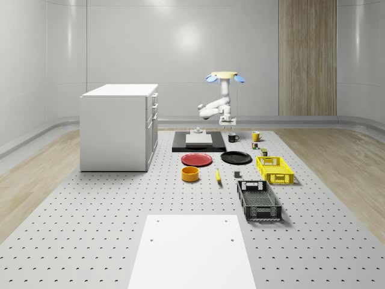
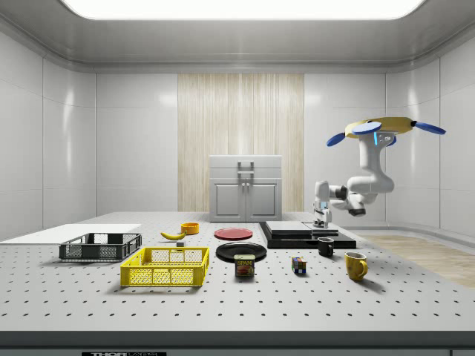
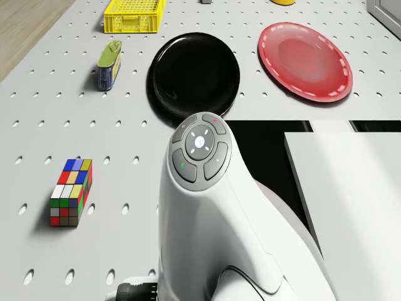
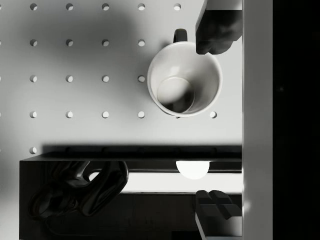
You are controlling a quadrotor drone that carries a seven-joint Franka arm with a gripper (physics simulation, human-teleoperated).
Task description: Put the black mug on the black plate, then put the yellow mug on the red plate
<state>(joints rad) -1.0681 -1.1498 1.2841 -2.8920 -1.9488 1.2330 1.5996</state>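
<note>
The drone [image 1: 225, 76] hovers over the far end of the table [image 1: 90, 229], above the black mug [image 1: 233, 137], with its arm folded down beneath it. The gripper [image 1: 227, 124] hangs just above that mug, not touching it. In the wrist view the fingers [image 4: 216, 30] stand apart, one past the mug's rim near the handle, the other over the black slab [image 4: 130, 220] beside it; nothing is between them.

The black mug [image 4: 184, 78] stands upright on the table just beside the slab [image 1: 199, 142], and its white inside holds nothing. The yellow mug [image 1: 256, 136] stands upright near it, toward the whole-scene view's right; what is in it cannot be seen.

The black plate [image 1: 236, 158] and the red plate [image 1: 197, 159] lie side by side in front of the slab, both bare. In the drone view the black plate [image 3: 193, 73] and red plate [image 3: 305, 61] show nothing on them.

The yellow basket [image 1: 274, 169] and the black basket [image 1: 258, 200] stand toward the whole-scene view's right, and no contents show through their mesh. An orange bowl [image 1: 190, 174] sits in front of the red plate, with a banana [image 1: 218, 176] beside it. A tin [image 3: 109, 64] and a colour cube [image 3: 71, 191] lie on the table between the yellow mug and the yellow basket. A white cabinet [image 1: 119, 126] stands at the whole-scene view's left.
</note>
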